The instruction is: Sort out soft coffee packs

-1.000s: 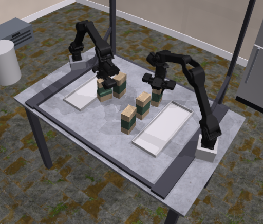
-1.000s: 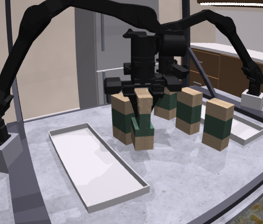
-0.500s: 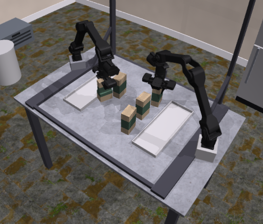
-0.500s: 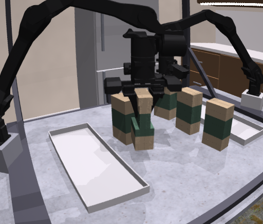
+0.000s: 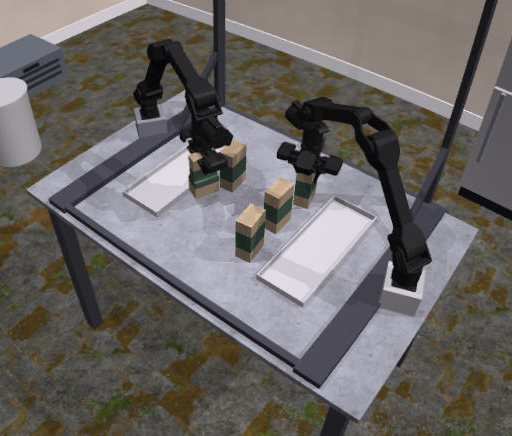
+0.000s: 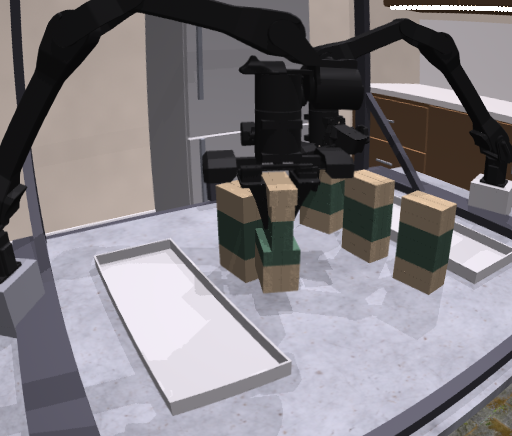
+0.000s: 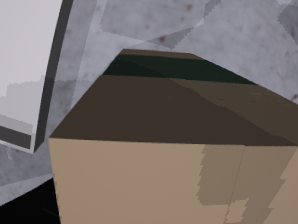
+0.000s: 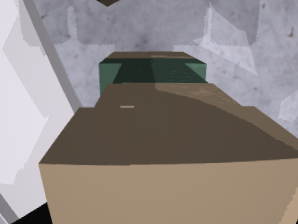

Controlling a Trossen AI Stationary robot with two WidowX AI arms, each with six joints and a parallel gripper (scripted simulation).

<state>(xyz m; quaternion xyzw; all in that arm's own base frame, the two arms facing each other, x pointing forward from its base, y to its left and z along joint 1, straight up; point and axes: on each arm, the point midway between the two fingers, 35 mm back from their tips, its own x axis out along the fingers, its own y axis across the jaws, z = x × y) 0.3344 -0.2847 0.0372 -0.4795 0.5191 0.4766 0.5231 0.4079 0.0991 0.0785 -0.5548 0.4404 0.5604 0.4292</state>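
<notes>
Bench top [image 5: 166, 245] [image 6: 356, 350] looks like pale mottled stone or concrete, pretty smooth. Both trays [image 5: 316, 250] [image 6: 186, 320] are off-white, plain and smooth – plastic, maybe, can't really tell. The coffee bricks [image 5: 250, 235] [image 6: 424, 242] have a papery tan-and-green look, matt with faint creases. Arms [image 5: 391, 175] [image 6: 31, 120] are dull black, and the cabinets [image 6: 446, 135] in the back – brown, wood-looking fronts.
</notes>
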